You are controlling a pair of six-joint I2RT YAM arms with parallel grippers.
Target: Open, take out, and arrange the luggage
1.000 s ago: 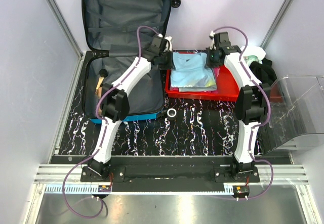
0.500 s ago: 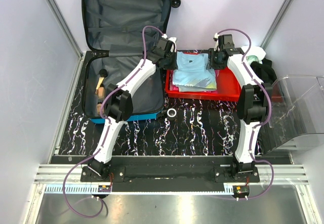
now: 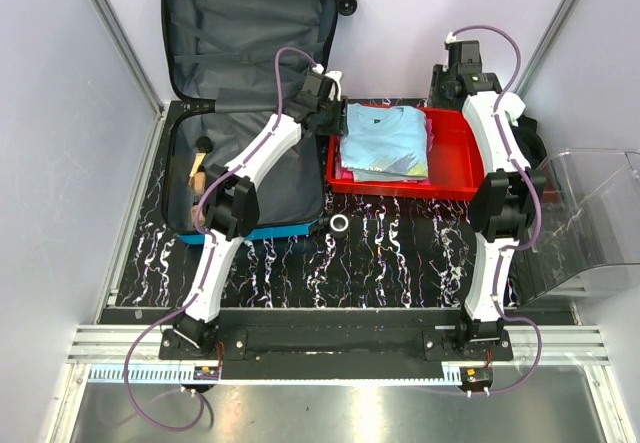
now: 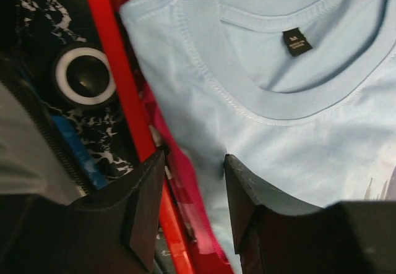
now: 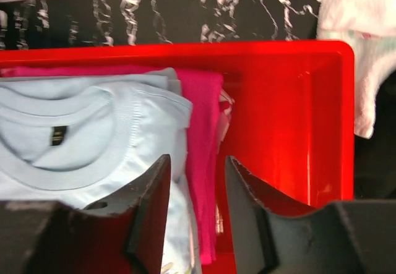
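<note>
The blue luggage (image 3: 240, 43) lies open at the back left, its lid leaning on the wall and showing grey lining. A folded light blue T-shirt (image 3: 385, 143) (image 4: 297, 101) (image 5: 86, 156) rests on a pink garment (image 5: 201, 119) in the red tray (image 3: 455, 158). My left gripper (image 3: 335, 118) (image 4: 195, 162) is open at the tray's left rim (image 4: 114, 57), with the rim and the pink fabric edge between its jaws but not pinched. My right gripper (image 3: 452, 93) (image 5: 197, 162) hangs open above the tray's far side and holds nothing.
A roll of tape (image 3: 340, 224) (image 4: 85, 75) lies on the marbled table just in front of the tray. Small wooden items (image 3: 195, 175) sit in the luggage's left side. A white cloth (image 3: 505, 108) (image 5: 356, 14) and dark items lie right of the tray, beside a clear bin (image 3: 590, 223).
Both grippers opened and let go of the blue T-shirt, which now lies flat in the tray. The right arm rose and drew back toward the wall; the left shifted slightly left.
</note>
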